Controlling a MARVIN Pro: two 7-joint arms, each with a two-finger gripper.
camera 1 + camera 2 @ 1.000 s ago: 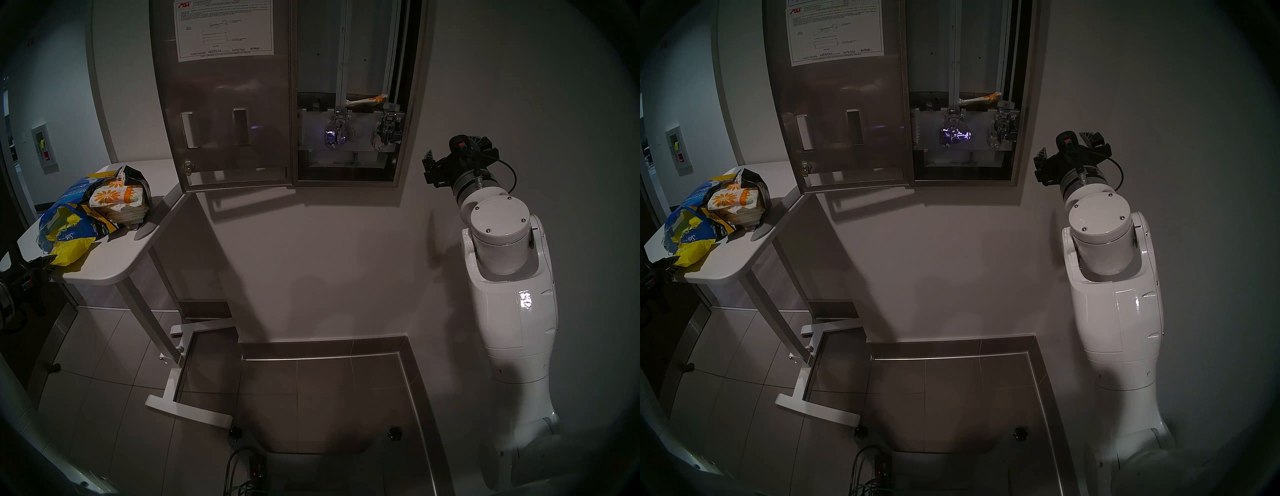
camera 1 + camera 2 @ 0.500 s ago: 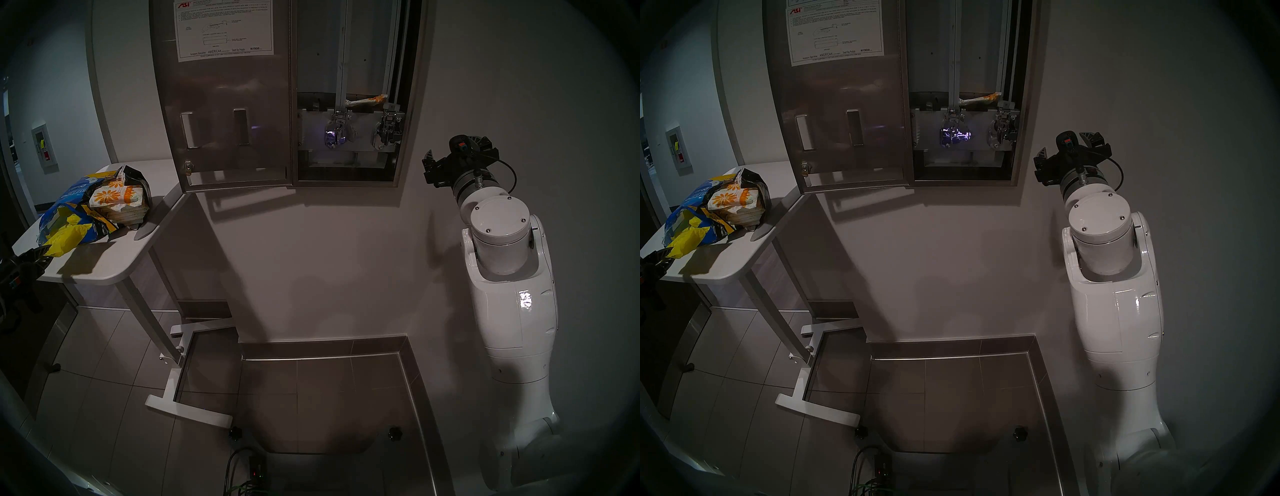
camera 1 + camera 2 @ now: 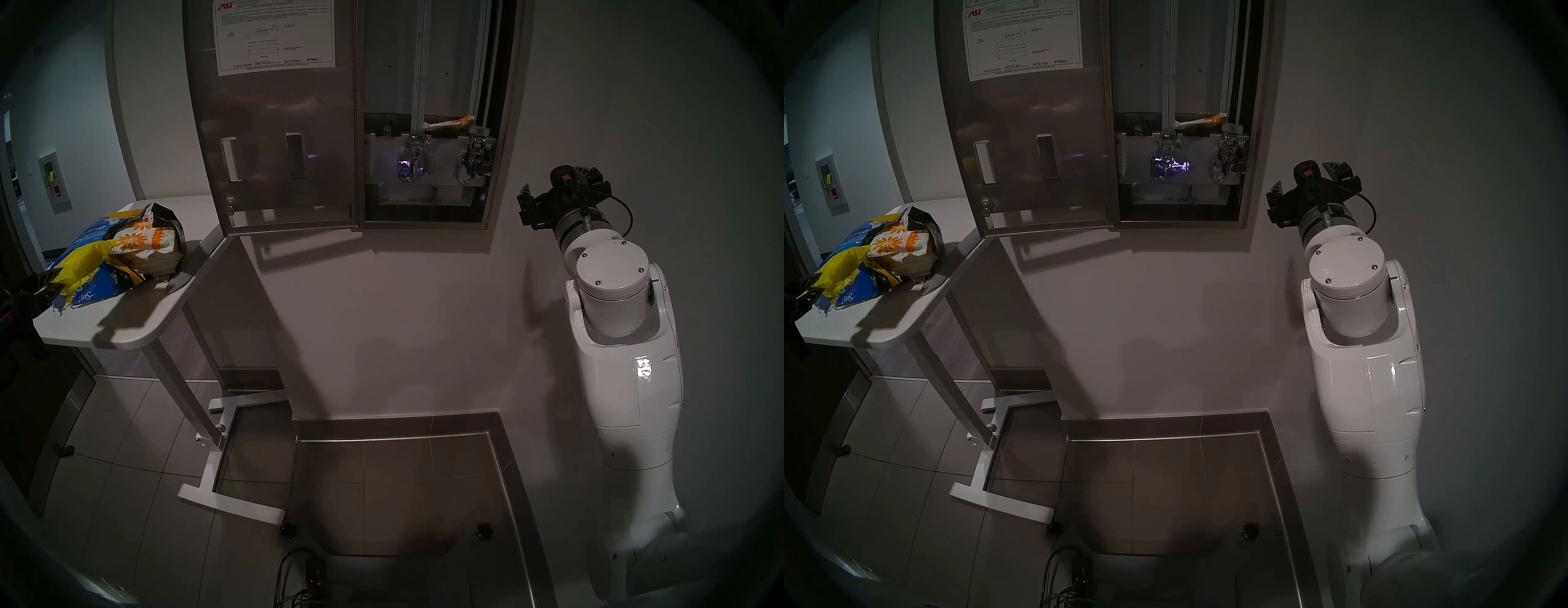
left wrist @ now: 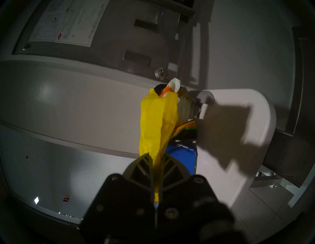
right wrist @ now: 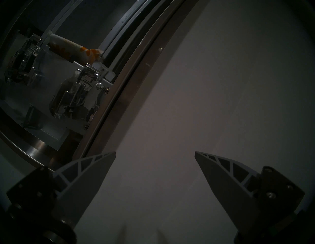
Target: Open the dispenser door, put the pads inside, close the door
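Observation:
The dispenser (image 3: 424, 85) hangs on the wall with the dispenser door (image 3: 275, 148) swung open to its left, white instruction sheet on its back. One flower-print pad (image 3: 449, 123) lies across the chute above the chrome levers, also in the right wrist view (image 5: 73, 46). More flower-print pads (image 3: 144, 246) sit stacked in the torn bag (image 3: 93, 293) on the table. My left gripper (image 4: 156, 156) is shut on a bright yellow pad (image 4: 156, 122), held above the table's left end (image 3: 46, 288). My right gripper (image 3: 558, 180) stands open and empty beside the dispenser's right edge (image 5: 155, 152).
The white overbed table (image 3: 127, 327) stands left of the dispenser, its base frame (image 3: 229, 505) on the tiled floor. The open door overhangs the table's back corner. A raised tiled ledge (image 3: 394, 437) runs along the wall below. Cables (image 3: 297, 581) lie at the bottom.
My left gripper has risen and moved back along the table's left end, lifting the yellow pad off the tabletop; the torn bag's loose front edge shifted with it. The right arm has not moved.

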